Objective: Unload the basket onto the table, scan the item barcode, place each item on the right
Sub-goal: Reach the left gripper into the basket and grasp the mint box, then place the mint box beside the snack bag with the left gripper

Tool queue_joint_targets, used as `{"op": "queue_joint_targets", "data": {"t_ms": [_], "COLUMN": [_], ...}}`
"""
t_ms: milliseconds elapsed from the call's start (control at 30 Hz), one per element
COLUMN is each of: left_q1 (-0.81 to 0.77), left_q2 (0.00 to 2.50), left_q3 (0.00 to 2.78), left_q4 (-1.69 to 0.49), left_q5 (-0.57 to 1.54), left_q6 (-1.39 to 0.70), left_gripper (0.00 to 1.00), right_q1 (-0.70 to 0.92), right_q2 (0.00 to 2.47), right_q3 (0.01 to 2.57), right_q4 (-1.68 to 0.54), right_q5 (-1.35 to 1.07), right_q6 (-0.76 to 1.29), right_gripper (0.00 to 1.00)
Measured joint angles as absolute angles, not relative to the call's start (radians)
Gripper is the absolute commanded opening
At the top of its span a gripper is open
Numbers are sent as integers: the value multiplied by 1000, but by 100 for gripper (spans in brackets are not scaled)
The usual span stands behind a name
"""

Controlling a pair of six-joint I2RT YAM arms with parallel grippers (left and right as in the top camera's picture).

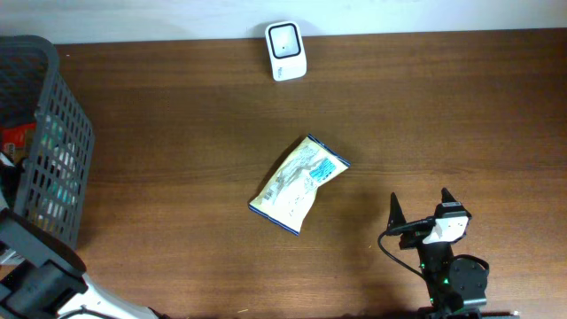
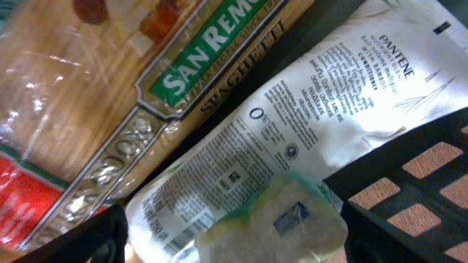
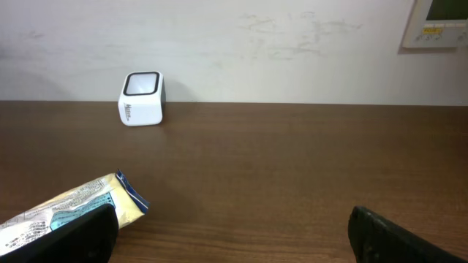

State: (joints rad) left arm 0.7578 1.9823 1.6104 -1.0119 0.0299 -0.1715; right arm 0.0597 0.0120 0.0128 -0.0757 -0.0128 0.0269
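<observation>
The counter (image 1: 177,106) lay mostly bare, with a dark mesh basket (image 1: 53,142) at its left edge and a white scanner (image 1: 285,50) at the back edge, against the wall (image 3: 234,44). The packet (image 1: 299,184) lay flat near the middle, well apart from both and with open wood all round. In the overhead view its long axis ran diagonally, the blue-trimmed end pointing up and to the right. The right tool (image 1: 419,197) sat near the front edge, just right of the packet, fingers spread wide, holding and touching nothing. The left tool (image 2: 234,245) was down in the basket over a spaghetti pack (image 2: 146,95) and a Pantene sachet (image 2: 329,102). It looked spread, with a blurred pale item between its fingers; contact could not be told.
</observation>
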Motion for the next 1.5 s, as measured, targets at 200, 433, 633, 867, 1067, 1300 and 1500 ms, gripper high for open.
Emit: {"op": "queue_joint_targets", "data": {"t_ms": [200,433,633,867,1067,1300,1500], "left_q1": [758,758,757,543,193,-88,-228], "left_q2": [1982,1979,1790,1428,1439,1461,1568], "left_q3": [1573,1585,1764,1835,1639,1130,875], "left_q4": [-957,-979,-1047,-1197,-1200,-788,-288], "left_q5": [38,42,136,327,304,299,295], "left_q6": [-149,-143,-158,-205,-206,-277,-459], "left_gripper": [0,0,0,0,0,0,76], "right_q1": [60,60,60,60,60,60,60], "right_q2": [12,12,12,12,12,11,12], "right_q3": [13,13,13,13,13,13,13], "right_q4": [-76,-75,-76,-75,-76,-75,-76], "right_q5": [-12,-12,-12,-12,-12,-12,-12], "right_q6": [27,27,27,28,28,28,27], "right_gripper": [99,99,99,99,99,99,99]}}
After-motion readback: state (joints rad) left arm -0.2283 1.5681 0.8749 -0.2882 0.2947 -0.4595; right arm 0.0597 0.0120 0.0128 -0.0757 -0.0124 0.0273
